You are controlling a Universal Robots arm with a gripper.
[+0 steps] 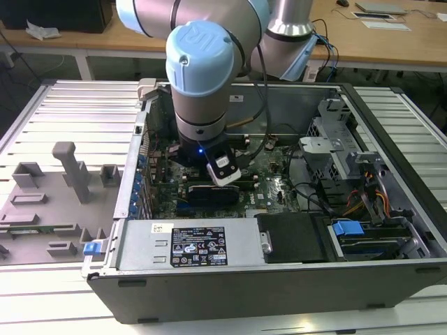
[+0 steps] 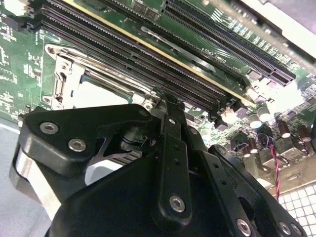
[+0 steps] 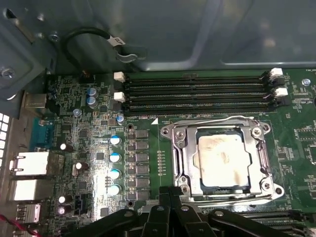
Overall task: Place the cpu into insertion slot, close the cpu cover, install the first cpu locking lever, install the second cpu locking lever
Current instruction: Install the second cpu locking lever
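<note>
My gripper (image 3: 170, 197), fingers pressed together and empty, hovers at eight o'clock of the insertion slot (image 3: 223, 160). The cpu (image 3: 222, 159) sits inside, cpu cover (image 3: 178, 158) down. I should press each lever squarely, low under its hook.

The robot arm (image 1: 202, 77) reaches down into the open computer case (image 1: 279, 279), over the green motherboard (image 1: 269, 178).
</note>
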